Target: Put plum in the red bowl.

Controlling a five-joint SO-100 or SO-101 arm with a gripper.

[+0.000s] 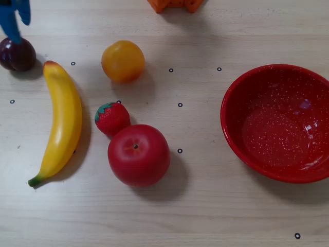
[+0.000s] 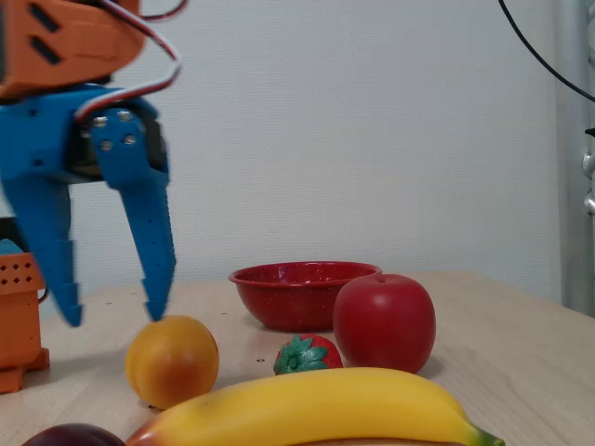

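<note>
The plum (image 1: 18,55) is dark purple and lies at the far left of the overhead view; only its top (image 2: 74,435) shows at the bottom left edge of the fixed view. My blue gripper (image 1: 20,32) hangs above it at the top left corner, one finger overlapping the plum's upper edge. In the fixed view the gripper (image 2: 113,318) is open, fingers spread wide with nothing between them, tips above the table. The red bowl (image 1: 241,139) with white speckles sits empty at the right, and it (image 2: 302,295) stands behind the other fruit in the fixed view.
A banana (image 1: 62,121) lies just right of the plum. An orange (image 1: 123,61), a strawberry (image 1: 112,118) and a red apple (image 1: 139,155) fill the middle. The arm's orange base (image 1: 175,4) is at the top edge.
</note>
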